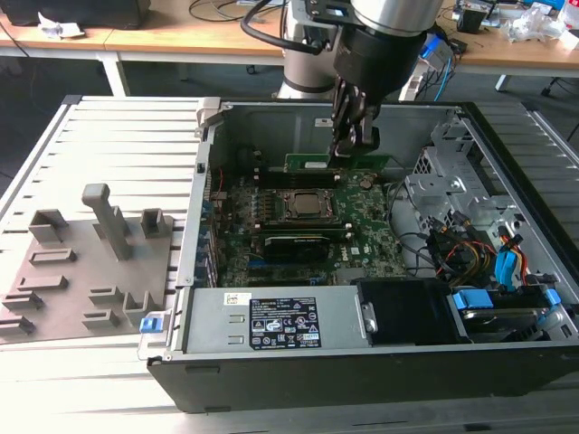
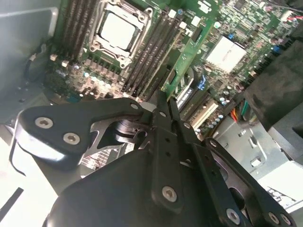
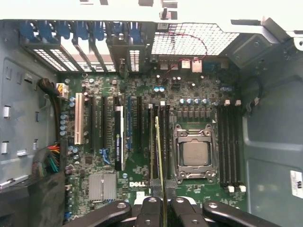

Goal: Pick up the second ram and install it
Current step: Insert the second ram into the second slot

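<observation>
Ram: thin green stick (image 1: 303, 163) standing on its long edge inside the case (image 1: 507, 163), held clearly above the motherboard (image 1: 362, 226). It shows edge-on in the first wrist view (image 3: 159, 156).
Gripper: closed (image 1: 348, 149) on the ram's upper edge, with the fingers (image 3: 150, 208) pinching its two flat faces.
Ram from gripper: directly below the fingertips, with the board's face slanting away in the second wrist view (image 2: 189, 52).
Long axis: parallel to the dark slots (image 3: 166, 137) beside the CPU socket (image 3: 195, 153), and in line with them.
Seating: the lower edge is still in the air, clearly above those slots. It has not entered.
Other slots: a matching bank (image 3: 229, 146) lies on the socket's far side, with no stick in it.
Outside the case: grey fixture (image 1: 99, 244) on the surface (image 1: 118, 136) at the exterior view's left, well apart from the ram.
</observation>
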`<state>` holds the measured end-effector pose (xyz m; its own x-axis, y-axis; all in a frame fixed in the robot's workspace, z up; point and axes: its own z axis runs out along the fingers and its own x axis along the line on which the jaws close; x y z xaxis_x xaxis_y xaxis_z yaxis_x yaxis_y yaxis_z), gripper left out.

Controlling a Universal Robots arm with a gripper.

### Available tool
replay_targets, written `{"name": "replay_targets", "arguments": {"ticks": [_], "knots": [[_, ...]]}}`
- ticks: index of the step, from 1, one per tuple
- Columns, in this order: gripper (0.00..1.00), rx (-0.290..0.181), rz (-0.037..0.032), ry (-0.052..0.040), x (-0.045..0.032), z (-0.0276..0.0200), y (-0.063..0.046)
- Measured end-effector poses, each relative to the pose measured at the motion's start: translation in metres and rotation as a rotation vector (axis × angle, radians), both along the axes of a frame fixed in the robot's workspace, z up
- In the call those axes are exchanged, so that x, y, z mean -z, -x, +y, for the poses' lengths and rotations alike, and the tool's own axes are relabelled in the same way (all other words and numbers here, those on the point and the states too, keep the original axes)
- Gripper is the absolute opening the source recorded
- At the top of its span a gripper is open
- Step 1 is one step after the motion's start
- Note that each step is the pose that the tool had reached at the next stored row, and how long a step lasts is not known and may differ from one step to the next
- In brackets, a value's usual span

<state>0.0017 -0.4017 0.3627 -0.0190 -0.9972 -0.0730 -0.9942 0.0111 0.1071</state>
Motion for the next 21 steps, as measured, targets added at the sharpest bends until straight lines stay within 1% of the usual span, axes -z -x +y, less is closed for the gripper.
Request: {"name": "replay_targets", "arguments": {"ticks": [2,3,11,15,21], "knots": [[0.14,0.000,0.0000,-0.0145,0.0003,0.0000,0.000],[0.14,0.000,-0.0001,-0.0165,0.0006,0.0000,0.000],[0.14,0.000,0.0001,-0.0172,0.0072,0.0000,0.000],[0.14,0.000,0.0000,-0.0173,0.0132,0.0000,0.000],[0.14,0.000,0.0001,-0.0172,0.0190,0.0000,0.000]]}}
